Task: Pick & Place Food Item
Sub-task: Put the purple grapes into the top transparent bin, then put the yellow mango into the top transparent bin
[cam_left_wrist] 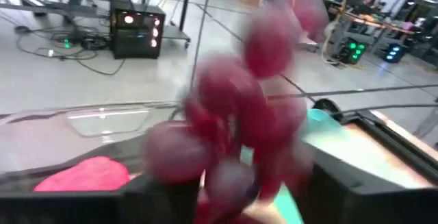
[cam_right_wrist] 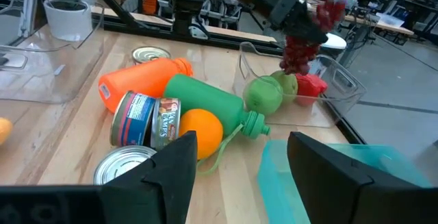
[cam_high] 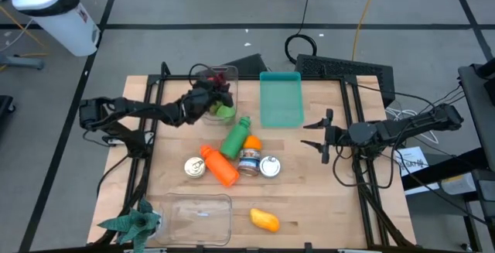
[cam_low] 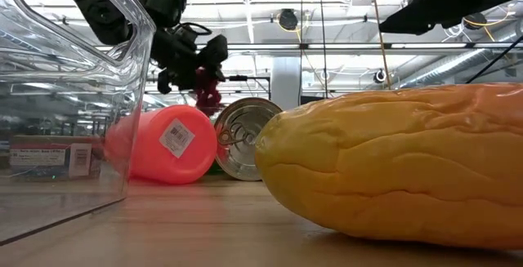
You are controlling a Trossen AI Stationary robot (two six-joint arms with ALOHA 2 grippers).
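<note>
A bunch of dark red grapes (cam_right_wrist: 300, 48) hangs from my left gripper (cam_high: 207, 95) over a clear bin (cam_right_wrist: 337, 80) near the table's far edge. The bin holds a green apple (cam_right_wrist: 263, 94), another green fruit (cam_right_wrist: 288, 83) and a red item (cam_right_wrist: 312, 87). The left wrist view shows the grapes (cam_left_wrist: 239, 114) blurred and close. In the low view the left gripper (cam_low: 181, 42) is up at the left, grapes (cam_low: 207, 92) below it. My right gripper (cam_high: 315, 133) waits open at the table's right side, clear of everything; its fingers stand apart in its own view (cam_right_wrist: 239, 172). My left gripper is opening around the upper part of the grape bunch (cam_right_wrist: 309, 27), still between its two fingers. The fingers come from the table's left, slanting down. The bunch is lifted clear and hangs below the fingers, above the clear bin; a few grapes (cam_right_wrist: 332, 9) stick out beyond the fingers.
A teal tray (cam_high: 281, 98) lies right of the bin. Mid-table are a green bottle (cam_high: 234, 138), an orange bottle (cam_high: 220, 166), an orange (cam_high: 253, 141) and three cans (cam_high: 270, 166). Near the front edge lie a yellow fruit (cam_high: 264, 220), a second clear bin (cam_high: 197, 216) and a plant (cam_high: 131, 222).
</note>
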